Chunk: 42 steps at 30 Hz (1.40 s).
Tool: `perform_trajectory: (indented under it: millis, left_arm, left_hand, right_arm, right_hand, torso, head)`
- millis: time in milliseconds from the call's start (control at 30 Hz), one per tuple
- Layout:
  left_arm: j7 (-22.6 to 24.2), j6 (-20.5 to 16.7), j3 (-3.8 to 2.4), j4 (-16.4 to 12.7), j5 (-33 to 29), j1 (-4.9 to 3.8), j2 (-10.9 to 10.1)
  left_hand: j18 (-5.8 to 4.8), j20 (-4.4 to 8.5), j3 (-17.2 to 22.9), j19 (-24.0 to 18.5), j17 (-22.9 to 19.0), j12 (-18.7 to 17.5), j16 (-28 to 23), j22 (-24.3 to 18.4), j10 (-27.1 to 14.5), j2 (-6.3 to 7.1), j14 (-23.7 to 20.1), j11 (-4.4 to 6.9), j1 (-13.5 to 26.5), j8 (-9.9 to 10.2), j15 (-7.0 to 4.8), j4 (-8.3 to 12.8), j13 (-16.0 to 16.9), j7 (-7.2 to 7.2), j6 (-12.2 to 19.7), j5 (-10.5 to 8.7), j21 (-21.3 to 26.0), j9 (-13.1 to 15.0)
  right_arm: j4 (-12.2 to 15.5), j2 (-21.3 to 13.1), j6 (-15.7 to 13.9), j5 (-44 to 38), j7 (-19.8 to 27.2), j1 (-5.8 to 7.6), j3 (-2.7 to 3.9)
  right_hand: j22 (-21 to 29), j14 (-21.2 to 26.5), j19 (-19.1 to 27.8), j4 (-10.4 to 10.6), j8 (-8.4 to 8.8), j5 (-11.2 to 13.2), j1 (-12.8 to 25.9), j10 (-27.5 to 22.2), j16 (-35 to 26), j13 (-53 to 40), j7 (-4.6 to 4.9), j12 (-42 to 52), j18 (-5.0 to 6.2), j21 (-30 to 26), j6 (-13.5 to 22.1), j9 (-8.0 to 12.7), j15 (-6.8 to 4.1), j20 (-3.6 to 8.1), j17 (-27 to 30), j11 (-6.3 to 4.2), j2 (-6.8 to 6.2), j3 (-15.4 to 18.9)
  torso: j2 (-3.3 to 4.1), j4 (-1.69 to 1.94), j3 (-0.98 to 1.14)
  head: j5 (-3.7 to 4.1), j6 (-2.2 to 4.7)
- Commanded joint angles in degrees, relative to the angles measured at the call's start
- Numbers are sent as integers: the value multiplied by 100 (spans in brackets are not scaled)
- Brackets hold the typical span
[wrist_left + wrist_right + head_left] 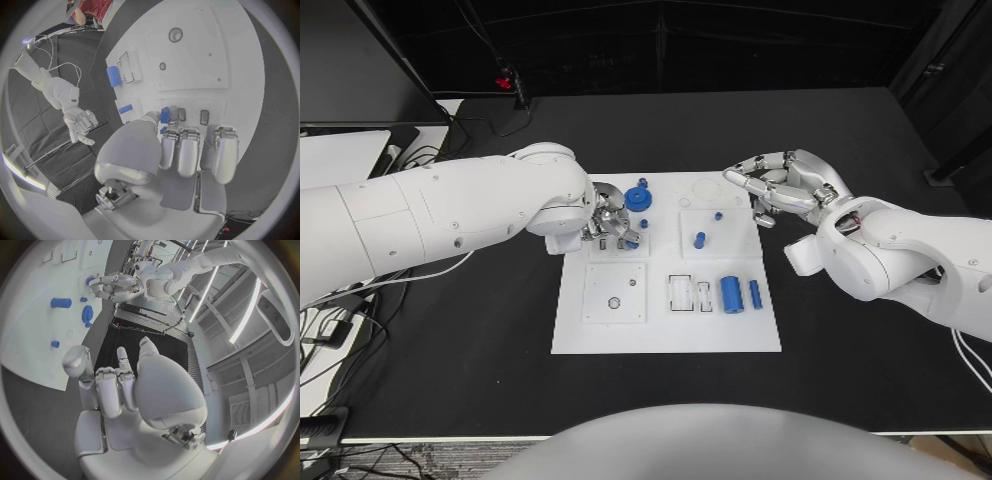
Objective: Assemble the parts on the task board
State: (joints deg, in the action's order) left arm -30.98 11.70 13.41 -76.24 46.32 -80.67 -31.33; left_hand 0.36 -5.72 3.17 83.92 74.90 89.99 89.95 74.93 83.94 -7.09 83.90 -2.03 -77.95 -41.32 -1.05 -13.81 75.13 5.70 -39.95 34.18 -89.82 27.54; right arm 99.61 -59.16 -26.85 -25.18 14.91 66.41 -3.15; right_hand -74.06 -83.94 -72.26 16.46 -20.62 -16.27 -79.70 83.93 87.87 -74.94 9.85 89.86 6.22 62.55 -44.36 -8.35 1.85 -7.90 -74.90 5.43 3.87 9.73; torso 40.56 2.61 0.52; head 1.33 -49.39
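Left hand: I've got it pinching a small blue part over the task board — ready for seating.
Right hand: fingers curled, holding nothing, parked clear.

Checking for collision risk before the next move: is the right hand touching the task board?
Apart. In the head view the right hand hovers curled over the board's right edge; the right wrist view shows its fingers clear above the task board.

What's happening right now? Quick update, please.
Left hand holds a small blue part over the task board. Right hand open, off the board's corner. Nothing blocking.
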Motion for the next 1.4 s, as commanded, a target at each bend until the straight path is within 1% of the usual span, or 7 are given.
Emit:
perform_trajectory:
  millis: [33,400,567,767,833,1000,1400]
  left_arm:
    - [97,-64,5,-17,20,4,-35]
    - [293,-155,3,-179,20,-41,-228]
    - [292,-132,3,-251,20,-85,-324]
    - [220,-46,3,-300,19,-104,-453]
    - [209,-16,3,-297,19,-105,-477]
    - [173,64,4,-274,19,-104,-517]
    - [70,120,5,-165,19,-84,-463]
  left_hand:
    - [-36,33,65,608,1510,1,5,1507,606,-178,610,11,-266,0,-32,2,1487,-37,5,34,-18,13]
    - [-36,32,92,608,1510,1,5,1507,606,-149,610,8,-278,1,-30,2,1487,-33,3,33,-18,24]
    - [-36,32,95,608,1510,1,5,1507,606,-141,610,7,-278,0,-30,-1,1487,-32,0,30,-18,27]
    - [-36,30,104,608,1510,1,5,1507,606,-116,610,2,-263,-1,-27,-30,1487,-26,-10,22,-18,38]
    - [-36,30,109,608,1510,1,5,1507,606,-110,610,0,-255,0,-26,-46,1487,-25,-14,20,-18,42]
    - [-36,29,116,608,1510,1,5,1507,606,-102,610,-1,-244,1,-24,-69,1487,-24,-18,16,-18,48]
    - [-36,25,140,608,1510,1,5,1507,606,-91,610,-3,-212,12,-21,-144,1487,-23,-24,-2,-18,61]
  right_arm:
    - [-4,-2,40,12,-12,-5,0]
    - [-30,-5,39,12,-50,-28,-2]
    - [-38,1,44,12,-64,-30,-3]
    - [-43,0,43,12,-75,-31,-4]
    - [-42,3,44,12,-75,-32,-4]
    - [-42,12,56,12,-66,-32,-4]
    - [-37,12,65,12,-51,-33,-5]
  right_hand:
    - [6,-362,16,11,-43,-25,-22,607,-37,-1506,2,14,68,-40,30,-8,-16,2,-1118,2,37,29]
    - [18,-355,26,13,-61,-27,-27,607,-44,-1506,3,14,73,-64,42,-11,-15,2,-1107,2,63,30]
    - [23,-352,30,13,-71,-29,-31,607,-46,-1506,3,14,75,-75,49,-12,-15,1,-1102,2,77,31]
    - [27,-351,33,15,-84,-31,-34,607,-48,-1506,4,14,76,-85,59,-14,-14,1,-1099,3,97,32]
    - [27,-351,33,15,-84,-31,-34,607,-48,-1506,4,14,76,-85,59,-14,-14,1,-1099,3,97,32]
    - [31,-350,35,17,-94,-35,-33,607,-48,-1506,4,14,77,-93,66,-15,-14,1,-1098,4,111,34]
    - [32,-349,35,20,-102,-35,-30,607,-49,-1506,6,14,77,-97,75,-16,-14,1,-1096,4,121,39]
  torso:
    - [1,4,-2]
    - [-1,7,4]
    - [-2,1,1]
    - [2,15,10]
    - [1,5,6]
    - [4,-10,-6]
    - [2,-8,0]
  head:
    - [7,-4]
    - [0,-1]
    - [-38,-6]
    - [-59,-25]
    - [-77,-28]
    - [-102,-37]
    - [-103,-53]
